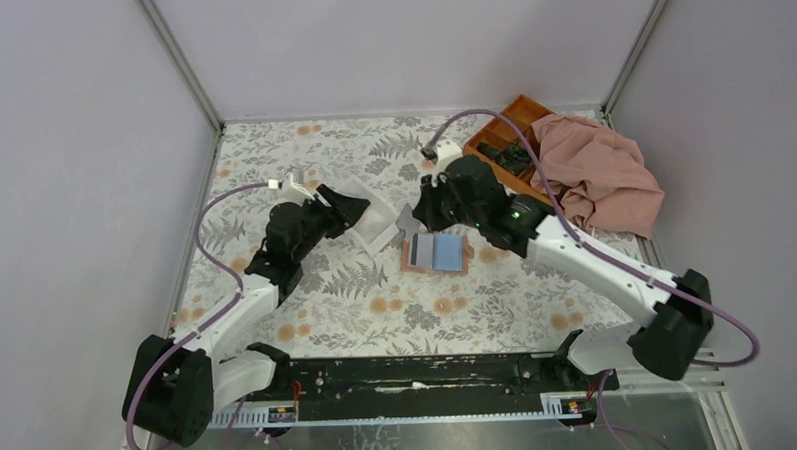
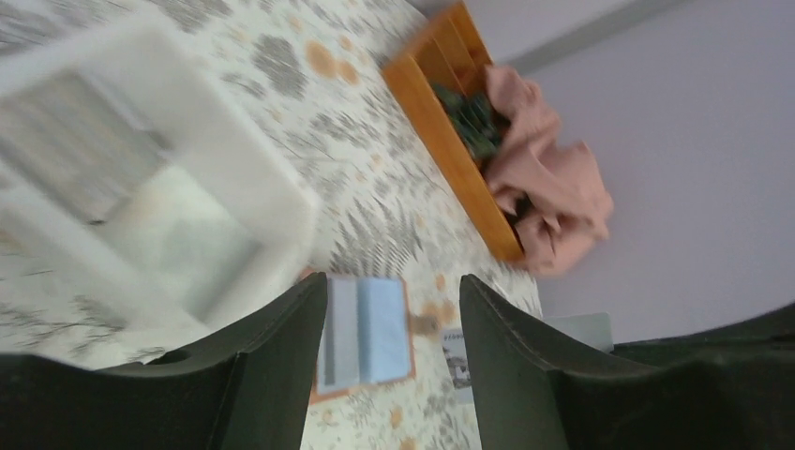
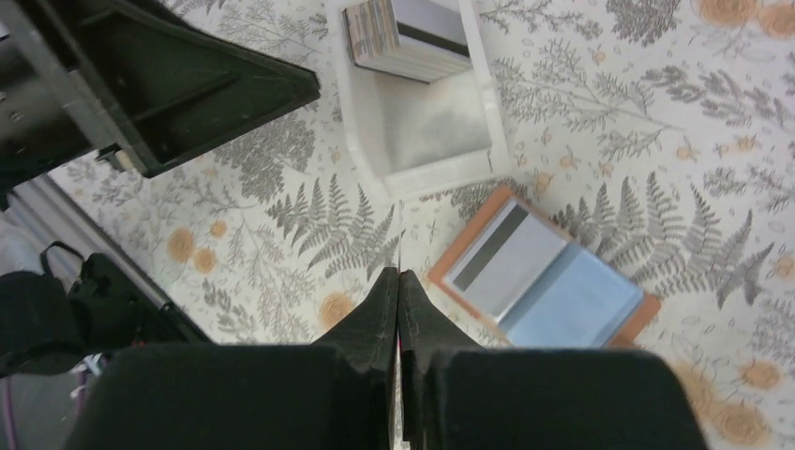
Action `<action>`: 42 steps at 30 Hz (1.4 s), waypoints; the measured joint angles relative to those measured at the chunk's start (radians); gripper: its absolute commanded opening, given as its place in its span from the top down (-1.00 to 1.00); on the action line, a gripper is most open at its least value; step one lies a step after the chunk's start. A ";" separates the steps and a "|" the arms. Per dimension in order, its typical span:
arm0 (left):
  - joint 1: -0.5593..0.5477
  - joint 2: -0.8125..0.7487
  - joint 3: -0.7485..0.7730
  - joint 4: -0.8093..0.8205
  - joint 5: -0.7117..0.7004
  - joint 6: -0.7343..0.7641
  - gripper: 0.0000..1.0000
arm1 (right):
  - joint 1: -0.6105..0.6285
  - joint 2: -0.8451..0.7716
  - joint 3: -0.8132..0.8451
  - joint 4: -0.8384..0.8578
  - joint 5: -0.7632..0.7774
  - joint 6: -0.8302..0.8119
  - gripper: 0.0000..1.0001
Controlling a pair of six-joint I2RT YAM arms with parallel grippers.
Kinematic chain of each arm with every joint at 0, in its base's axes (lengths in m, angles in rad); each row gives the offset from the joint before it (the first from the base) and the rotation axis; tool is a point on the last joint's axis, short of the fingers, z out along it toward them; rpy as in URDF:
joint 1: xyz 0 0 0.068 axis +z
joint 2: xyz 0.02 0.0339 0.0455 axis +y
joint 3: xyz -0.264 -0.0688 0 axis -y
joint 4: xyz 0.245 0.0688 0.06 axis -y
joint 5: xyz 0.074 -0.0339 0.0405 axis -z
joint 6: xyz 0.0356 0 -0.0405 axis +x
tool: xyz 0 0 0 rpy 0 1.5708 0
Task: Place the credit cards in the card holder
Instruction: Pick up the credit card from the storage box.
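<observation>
The tan card holder (image 1: 435,252) lies open on the table, with a grey striped card (image 3: 511,262) and a light blue card (image 3: 577,305) on its two halves. It also shows in the left wrist view (image 2: 366,333). My right gripper (image 1: 419,212) hangs just left of and above the holder. Its jaws (image 3: 398,274) are shut on a thin credit card (image 3: 398,255) seen edge-on. My left gripper (image 1: 352,209) is open and empty (image 2: 394,319) over the white box, facing the holder.
The white box (image 1: 379,224) holds a stack of cards (image 3: 408,37) at its far end. An orange compartment tray (image 1: 512,141) and a pink cloth (image 1: 603,173) sit at the back right. Walls close in on the left, right and back.
</observation>
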 measured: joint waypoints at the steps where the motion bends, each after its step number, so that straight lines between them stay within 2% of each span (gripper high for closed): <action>1: 0.000 0.011 -0.006 0.029 0.052 0.003 -0.18 | 0.000 -0.043 -0.037 0.000 -0.004 0.011 1.00; 9: 0.000 0.124 -0.081 0.365 0.449 -0.027 -0.10 | 0.001 -0.293 -0.280 0.000 -0.067 0.093 1.00; 15: -0.041 0.166 -0.092 0.491 0.605 -0.027 -0.05 | 0.001 -0.398 -0.386 0.001 -0.123 0.156 1.00; 20: -0.109 0.192 -0.070 0.483 0.673 0.024 -0.01 | -0.013 -0.426 -0.412 0.012 -0.193 0.198 1.00; 24: -0.143 0.209 -0.047 0.466 0.704 0.066 0.01 | -0.072 -0.428 -0.430 0.041 -0.287 0.229 1.00; 34: -0.184 0.212 -0.028 0.360 0.710 0.161 0.10 | -0.154 -0.417 -0.458 0.105 -0.472 0.272 1.00; 42: -0.200 0.224 -0.013 0.322 0.723 0.197 0.19 | -0.195 -0.377 -0.468 0.127 -0.553 0.277 1.00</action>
